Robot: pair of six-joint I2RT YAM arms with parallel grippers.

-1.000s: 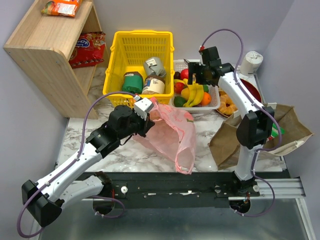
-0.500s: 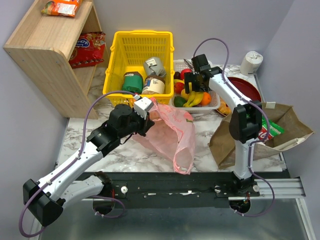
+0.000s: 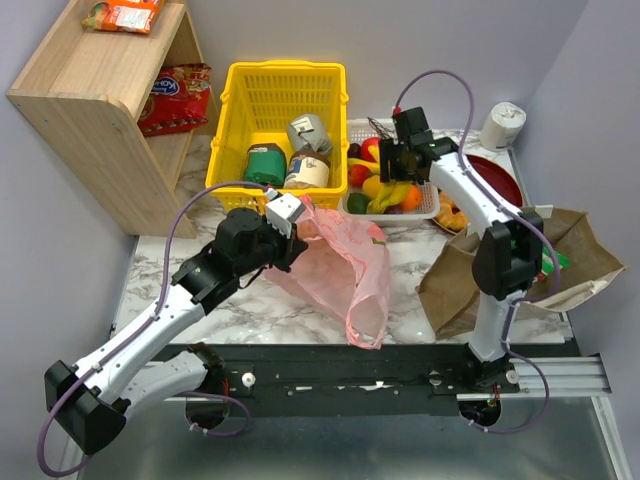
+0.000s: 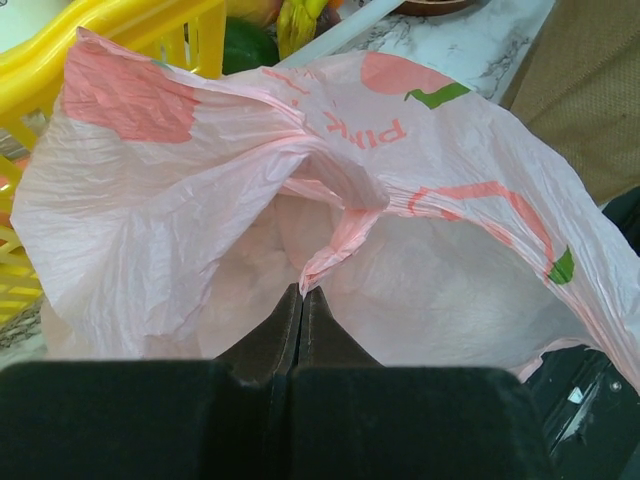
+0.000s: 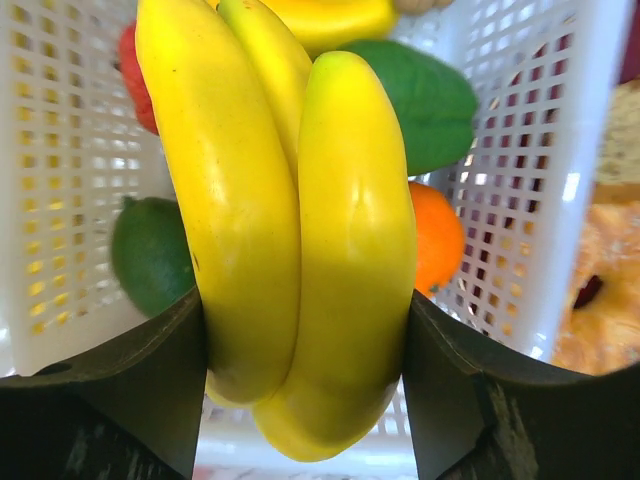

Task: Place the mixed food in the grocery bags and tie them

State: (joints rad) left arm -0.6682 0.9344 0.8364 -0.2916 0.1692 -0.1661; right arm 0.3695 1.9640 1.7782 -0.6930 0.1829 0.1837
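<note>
1. Right arm swings back over the white tray [image 5: 540, 150] and settles lower than a second ago, its jaws drawing in from wide; the left arm hasn't budged.
2. Right pincer [image 3: 400, 166] now hugs the bananas [image 5: 300, 250], one finger pressed to each flank. The bunch is already rising from the tray, with the small orange fruit [image 5: 435, 235] just behind it.
3. Left pincer [image 4: 301, 315] is clamped tight on a gathered fold of the pink plastic bag [image 4: 180, 220], holding its rim up off the table [image 3: 250, 310].
4. So we're at the pick: bananas gripped, already being lifted. The brown paper bag [image 3: 455, 285] lies at the right, well apart from the tray.
5. Next, I'd say, comes the rest of the lift clear of the tray wall, then a carry to a bag. The pink bag's mouth looks half collapsed, so the drop needs careful aim, and that smooth, curved bunch could pivot in the grip.
</note>
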